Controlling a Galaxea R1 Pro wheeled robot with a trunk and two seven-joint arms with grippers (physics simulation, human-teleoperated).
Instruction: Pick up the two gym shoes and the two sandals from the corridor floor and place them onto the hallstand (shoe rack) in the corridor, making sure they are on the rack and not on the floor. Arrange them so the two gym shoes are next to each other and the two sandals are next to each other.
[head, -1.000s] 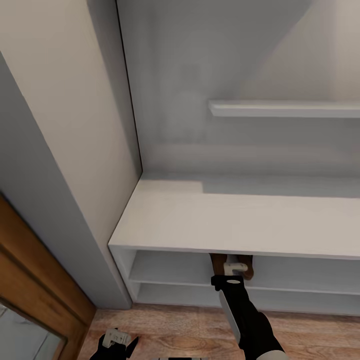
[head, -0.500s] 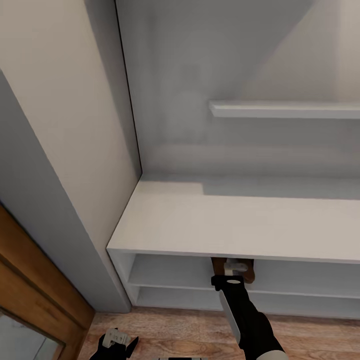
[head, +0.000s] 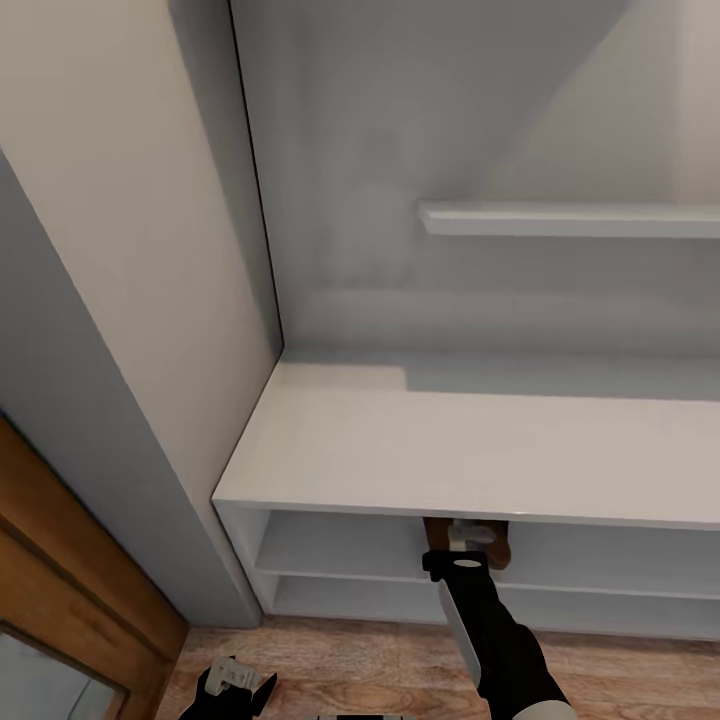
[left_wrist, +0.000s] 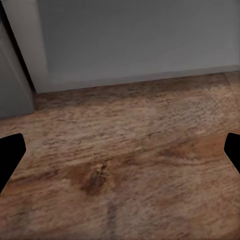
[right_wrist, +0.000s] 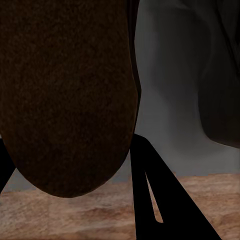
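The pale hallstand (head: 450, 450) stands ahead, with two open tiers under its flat top. My right gripper (head: 470, 535) reaches into the upper tier's mouth, shut on a dark brown sandal (head: 434, 532) that is partly hidden under the top board. In the right wrist view the sandal's (right_wrist: 65, 90) dark sole lies between the black fingers (right_wrist: 155, 195), with the corridor floor (right_wrist: 100, 210) below it. My left gripper (head: 235, 682) hangs open low over the wood-plank floor (left_wrist: 125, 150), nothing between its fingertips (left_wrist: 10, 152). The gym shoes are out of view.
A wall shelf (head: 570, 218) juts out above the rack's top. A grey wall corner (head: 100, 400) and a brown wooden door frame (head: 60, 570) close in on the rack's left end. A strip of floor (head: 380, 660) runs in front of the rack.
The picture has shifted slightly, so the head camera moved. Both arms and the sandal keep about the same pose.
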